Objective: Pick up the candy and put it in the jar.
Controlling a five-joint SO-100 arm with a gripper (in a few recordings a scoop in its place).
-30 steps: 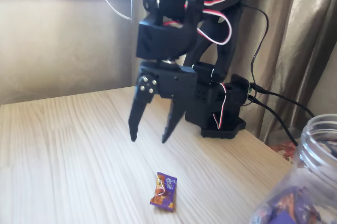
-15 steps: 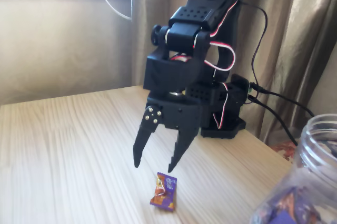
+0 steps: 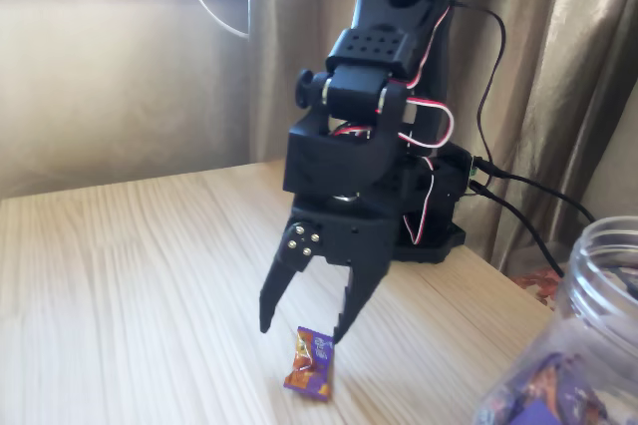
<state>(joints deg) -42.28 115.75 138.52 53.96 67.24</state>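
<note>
The candy [image 3: 309,362], a small flat sweet in a shiny purple wrapper with orange-gold marks, lies on the wooden table near the front edge of the fixed view. My black gripper [image 3: 303,331] hangs point-down just above and slightly behind it, open, with nothing between its fingers. One fingertip [image 3: 342,333] sits close over the candy's far right end, the other [image 3: 266,323] is off to its left. The jar [image 3: 576,345], clear plastic with a ribbed neck, stands at the lower right corner, cut by the frame, with purple-wrapped sweets showing through its wall.
The arm's black base [image 3: 431,235] stands at the table's back right with cables running right. A curtain hangs behind it and a wall with a white cord is at the back left. Bare wood stretches to the left of the candy.
The arm has leaned forward and down over the last second. The open gripper moved right and lower, from well above the table to just over the candy. The candy has not moved.
</note>
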